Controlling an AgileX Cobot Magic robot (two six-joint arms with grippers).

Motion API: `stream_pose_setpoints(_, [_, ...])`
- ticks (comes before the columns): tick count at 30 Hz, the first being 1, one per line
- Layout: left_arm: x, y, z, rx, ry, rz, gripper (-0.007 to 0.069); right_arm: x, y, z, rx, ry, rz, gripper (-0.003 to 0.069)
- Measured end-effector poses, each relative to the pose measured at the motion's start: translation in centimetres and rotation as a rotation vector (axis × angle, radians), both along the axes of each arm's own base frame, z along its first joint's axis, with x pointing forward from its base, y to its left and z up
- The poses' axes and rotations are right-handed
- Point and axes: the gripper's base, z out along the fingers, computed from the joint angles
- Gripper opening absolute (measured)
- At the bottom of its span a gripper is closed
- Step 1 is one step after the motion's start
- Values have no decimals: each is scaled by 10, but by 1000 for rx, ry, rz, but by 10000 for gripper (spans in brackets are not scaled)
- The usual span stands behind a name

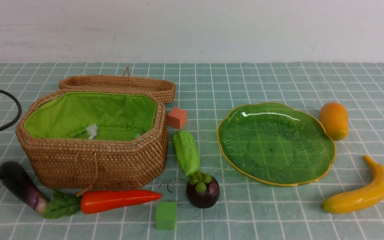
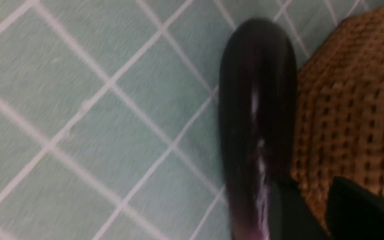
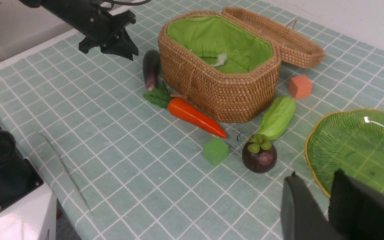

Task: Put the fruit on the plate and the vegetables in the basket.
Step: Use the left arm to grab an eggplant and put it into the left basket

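While the eggplant (image 1: 20, 186) lies on the checked cloth (image 1: 278, 216) just beside the basket (image 1: 95, 163), at its left front corner, the left gripper (image 3: 110, 50) hangs close to it, jaws slightly parted with nothing between them; the carrot (image 1: 118, 200) lies along the basket's front; the gourd (image 1: 186, 151) lies between basket and plate (image 1: 272, 146), with the mangosteen (image 1: 202, 191) at its near tip; the mango (image 1: 334, 120) and banana (image 1: 362, 193) lie right of the plate; the right gripper (image 3: 325, 203) hangs high up, nearer the robot than the plate, jaws narrowly apart, gripping nothing.

No legible text or labels.
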Motion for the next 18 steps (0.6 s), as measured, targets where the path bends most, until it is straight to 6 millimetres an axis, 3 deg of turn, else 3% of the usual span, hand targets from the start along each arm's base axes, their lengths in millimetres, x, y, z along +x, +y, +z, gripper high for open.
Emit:
stream_pose_setpoints(3, [11, 7, -5, 9, -18, 20, 362, -1, 2, 1, 19, 8, 18, 161])
stream_pose_setpoints(8, [26, 16, -17, 16, -5, 41, 482, -2, 3, 2, 34, 14, 29, 161])
stream_pose_setpoints(18, [46, 25, -48, -4, 57, 36, 517, -3, 4, 3, 51, 12, 35, 162])
